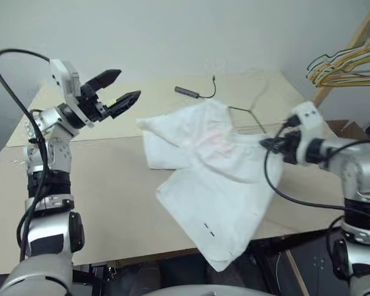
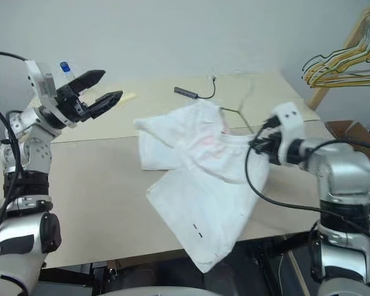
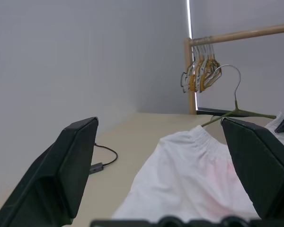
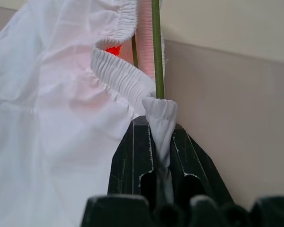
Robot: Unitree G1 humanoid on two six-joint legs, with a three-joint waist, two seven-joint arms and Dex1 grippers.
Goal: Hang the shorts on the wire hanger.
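The white shorts (image 1: 216,179) lie crumpled on the tan table (image 1: 98,185), and one leg hangs over the front edge. My right gripper (image 1: 265,143) is shut on a fold of their gathered waistband (image 4: 118,71), lifting that side. The thin green wire hanger (image 4: 156,47) runs into the pinched fold. Its triangle (image 1: 251,112) shows behind the shorts, and its silvery hook (image 3: 229,75) stands up beyond them. My left gripper (image 1: 128,84) is raised at the left, well apart from the cloth. It is open wide with nothing between its fingers (image 3: 71,165).
A bunch of yellow and tan hangers (image 1: 345,61) hangs on a wooden rack at the back right. A small dark device on a black cable (image 1: 188,92) lies at the table's far side. A cardboard box (image 1: 348,128) stands to the right of the table.
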